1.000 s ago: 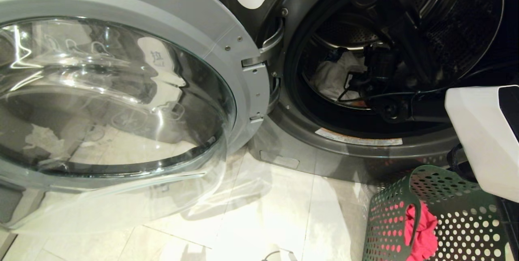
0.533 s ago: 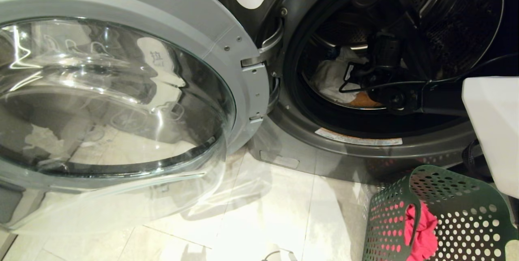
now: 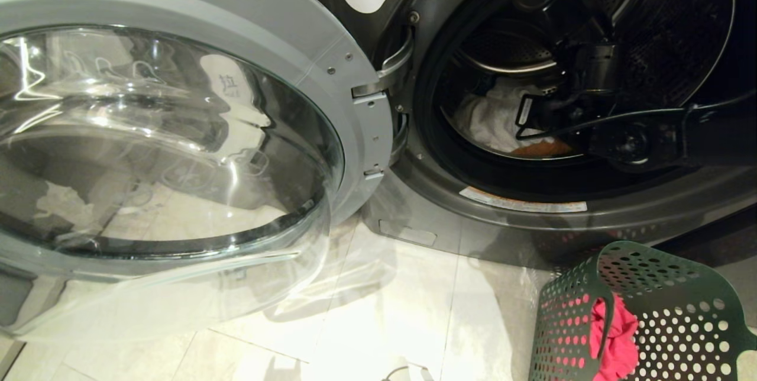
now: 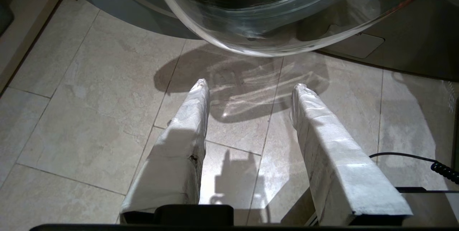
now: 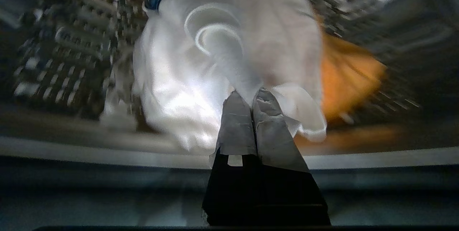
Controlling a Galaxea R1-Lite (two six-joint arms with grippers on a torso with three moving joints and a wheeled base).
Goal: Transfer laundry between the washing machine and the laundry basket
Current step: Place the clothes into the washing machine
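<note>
Right end effector: closed on white-grey cloth garment, centre frame, to lift it from the drum
Green perforated plastic basket: lower right, waiting to receive

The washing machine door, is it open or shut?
Open. The round glass door is swung out to the left on its hinge, so you can see into the drum, where white cloth lies.
</note>
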